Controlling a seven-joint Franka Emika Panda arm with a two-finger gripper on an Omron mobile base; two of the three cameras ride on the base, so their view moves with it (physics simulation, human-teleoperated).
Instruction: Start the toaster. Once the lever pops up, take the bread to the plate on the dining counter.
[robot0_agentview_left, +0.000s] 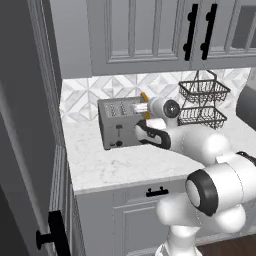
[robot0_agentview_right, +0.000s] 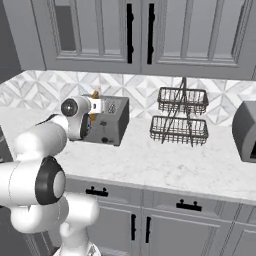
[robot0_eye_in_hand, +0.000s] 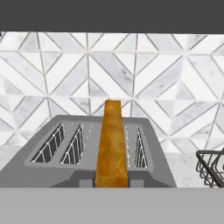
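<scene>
Jaws (robot0_eye_in_hand: 112, 183) pinch the bread (robot0_eye_in_hand: 112, 144) edge-on above the 4-slot toaster (robot0_eye_in_hand: 57, 170); no readable writing.

The arm (robot0_agentview_left: 200, 142) reaches forward, its pincer (robot0_agentview_left: 143, 107) clamped shut.

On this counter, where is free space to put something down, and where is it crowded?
Free: the counter in front of the toaster and the wire basket rack, up to the front edge. Crowded: around the toaster, where the gripper, shut, holds the bread above the slots.

wire rack (robot0_eye_in_hand: 212, 168) cut off (right edge); toaster (robot0_agentview_left: 120, 127) partly arm-hidden
</scene>
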